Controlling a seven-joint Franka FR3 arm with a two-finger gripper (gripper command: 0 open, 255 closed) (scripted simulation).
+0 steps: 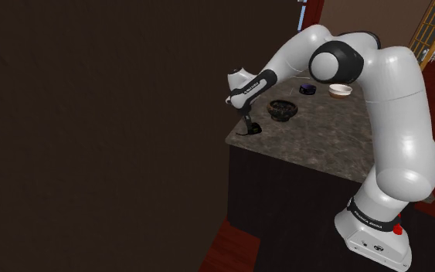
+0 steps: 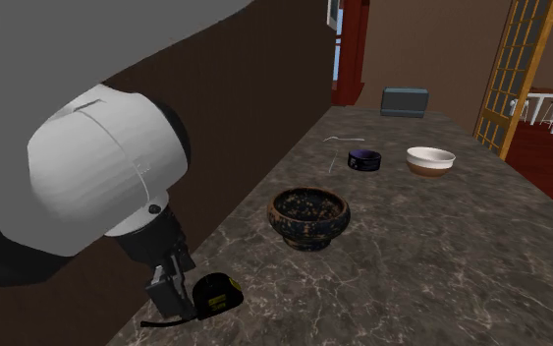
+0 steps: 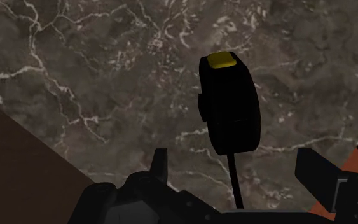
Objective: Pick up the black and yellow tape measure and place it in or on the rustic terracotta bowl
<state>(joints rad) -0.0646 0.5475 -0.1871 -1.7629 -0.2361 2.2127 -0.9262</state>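
Note:
The tape measure [image 3: 228, 105] is black with a yellow button and lies on the dark marble counter [image 2: 441, 265] near its corner. A thin black strap trails from it toward my hand. My gripper [image 3: 238, 172] hovers just above it, open, and neither finger touches it. In the second exterior view the gripper [image 2: 171, 290] stands close beside the tape measure [image 2: 215, 295]. In the shoulder view the gripper [image 1: 247, 122] is low over the tape measure [image 1: 253, 130]. A dark speckled bowl [image 2: 308, 216] sits further along. A white bowl with a brown base [image 2: 430, 159] stands beyond it.
A small dark cup [image 2: 364, 158] stands next to the white bowl, and a grey box [image 2: 405, 101] sits at the counter's far end. A dark brown wall runs along one side of the counter. The counter's edge drops away close to the tape measure.

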